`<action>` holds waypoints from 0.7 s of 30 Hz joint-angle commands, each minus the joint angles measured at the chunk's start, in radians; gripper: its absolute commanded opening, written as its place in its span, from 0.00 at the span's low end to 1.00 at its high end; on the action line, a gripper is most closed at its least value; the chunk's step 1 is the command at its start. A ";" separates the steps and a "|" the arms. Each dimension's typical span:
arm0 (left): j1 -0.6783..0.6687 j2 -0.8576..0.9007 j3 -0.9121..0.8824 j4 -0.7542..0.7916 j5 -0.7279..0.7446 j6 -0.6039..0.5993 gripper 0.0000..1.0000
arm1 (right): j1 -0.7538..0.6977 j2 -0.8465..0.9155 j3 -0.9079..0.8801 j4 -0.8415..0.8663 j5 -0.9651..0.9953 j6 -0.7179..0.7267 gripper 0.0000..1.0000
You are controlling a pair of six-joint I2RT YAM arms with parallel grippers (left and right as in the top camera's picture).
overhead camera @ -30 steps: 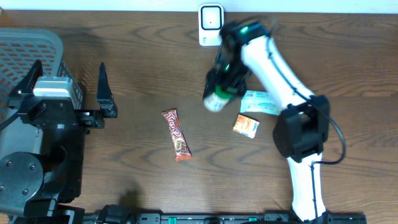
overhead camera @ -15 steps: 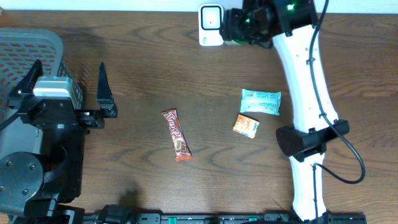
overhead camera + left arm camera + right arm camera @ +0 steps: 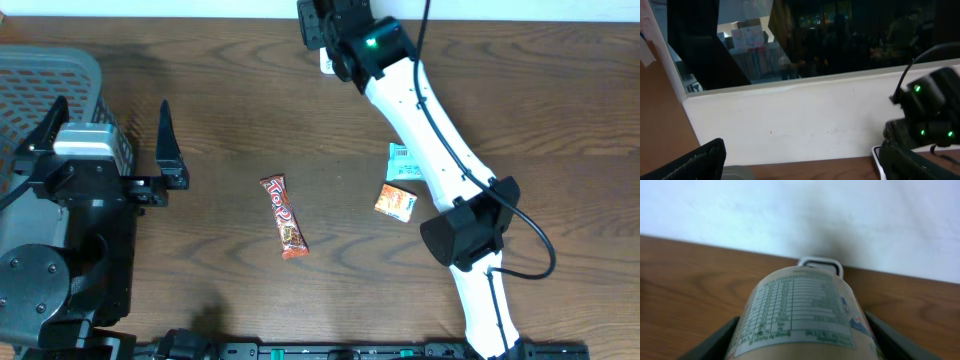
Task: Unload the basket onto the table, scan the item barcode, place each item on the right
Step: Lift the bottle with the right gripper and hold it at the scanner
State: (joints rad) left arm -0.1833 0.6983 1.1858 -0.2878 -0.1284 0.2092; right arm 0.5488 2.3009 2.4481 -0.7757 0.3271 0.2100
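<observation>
A pale bottle (image 3: 800, 315) with a green-printed nutrition label fills the right wrist view, and my right gripper (image 3: 801, 332) is shut on it, one dark finger on each side. Just beyond the bottle's end the white scanner (image 3: 821, 264) stands against the back wall. Overhead, the right gripper (image 3: 325, 28) sits at the table's back edge over the scanner (image 3: 326, 63), of which only a sliver shows; the bottle is hidden there. My left gripper (image 3: 112, 108) hovers at the left with its fingers wide apart and nothing between them.
A grey basket (image 3: 40, 90) stands at the far left. A red chocolate bar (image 3: 283, 216) lies mid-table. An orange packet (image 3: 396, 201) and a light blue packet (image 3: 402, 160) lie beside the right arm. A white wall (image 3: 790, 115) borders the back.
My right arm carried the bottle from mid-table up to the back edge, then swung left over the scanner. The left arm has not moved.
</observation>
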 commanded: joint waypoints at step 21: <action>0.005 0.058 -0.005 0.014 0.013 -0.005 0.98 | -0.062 0.014 -0.504 0.892 0.085 -0.179 0.47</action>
State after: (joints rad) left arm -0.1829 0.7589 1.1858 -0.2855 -0.1253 0.2092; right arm 0.5056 2.3013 1.9503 0.0528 0.3950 0.0750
